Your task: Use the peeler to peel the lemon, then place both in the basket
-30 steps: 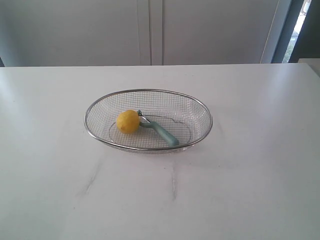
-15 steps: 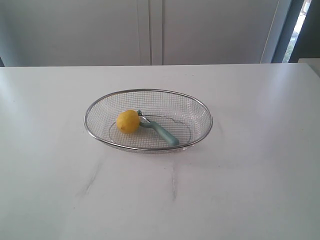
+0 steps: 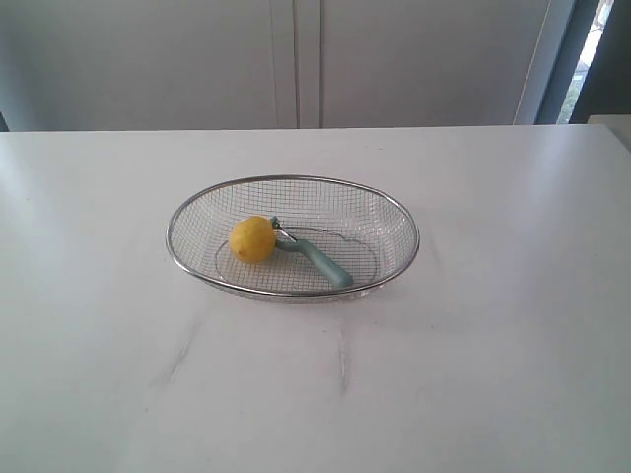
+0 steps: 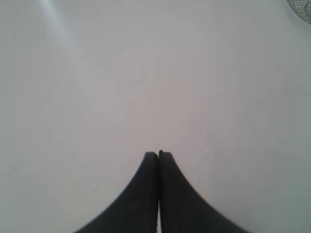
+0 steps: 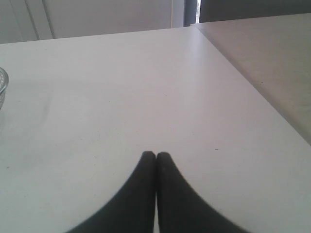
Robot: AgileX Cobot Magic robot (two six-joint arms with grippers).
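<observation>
Inside the basket (image 3: pixel 296 178), toward its left half, the lemon (image 3: pixel 252 239) is seen lying on the mesh, with the peeler (image 3: pixel 320 262) beside it: the metal head is touching or just against the lemon's right side, and the teal handle is pointed away toward the near right wall. No peeled patch can be made out on the lemon (only one side is shown, so this cannot be settled).

Neither arm is seen in the exterior view. The left gripper (image 4: pixel 158 154) is pressed closed on nothing above bare table (image 3: pixel 493 345), and the right gripper (image 5: pixel 155 155) is likewise closed and empty, with only an edge of the basket caught in each wrist view.

Several failures could be expected if peeling is yet to be done. The lemon could be rolled away if the peeler is drawn out first, since the head is set against it. The handle is laid flat on the wire, so fingertips could be snagged in the mesh or the handle merely pushed along. The basket, being light and unheld, could be dragged across the smooth table by any sideways contact.
</observation>
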